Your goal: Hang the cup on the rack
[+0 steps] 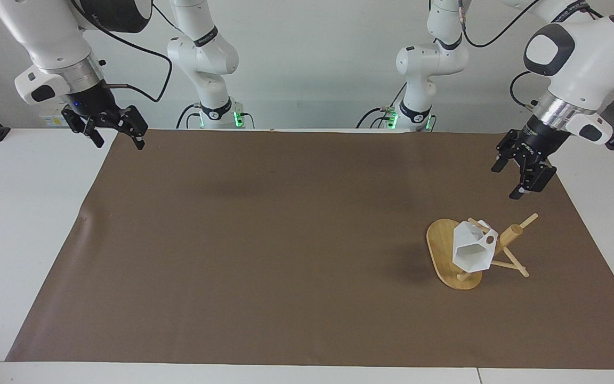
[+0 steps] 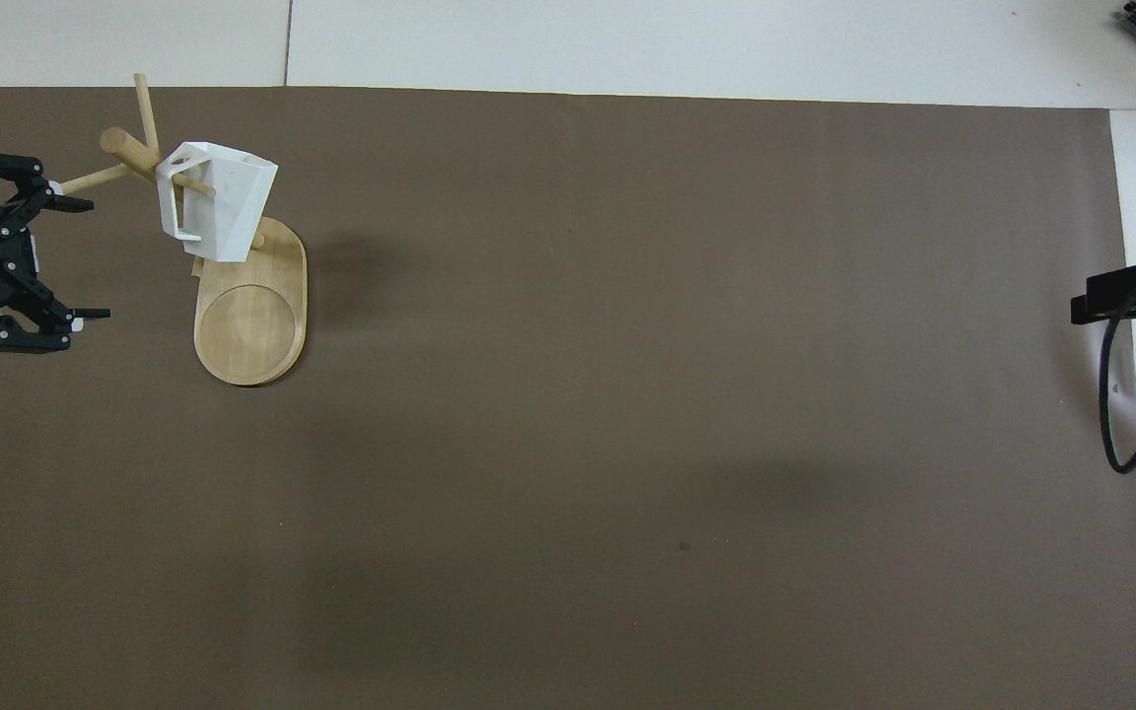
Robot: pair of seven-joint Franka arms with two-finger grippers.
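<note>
The white faceted cup (image 1: 471, 250) (image 2: 221, 202) hangs by its handle on a thin peg of the bamboo rack (image 1: 510, 234) (image 2: 250, 330), which stands on the brown mat toward the left arm's end of the table. My left gripper (image 1: 506, 181) (image 2: 85, 258) is open and empty, up in the air over the mat beside the rack and clear of the cup and pegs. My right gripper (image 1: 118, 143) (image 2: 1120, 296) waits open and empty over the mat's edge at the right arm's end.
A brown mat (image 1: 285, 240) covers most of the white table (image 1: 24, 213). The rack's pegs (image 1: 525, 220) stick out in several directions. A black cable (image 2: 1115, 414) hangs from the right arm.
</note>
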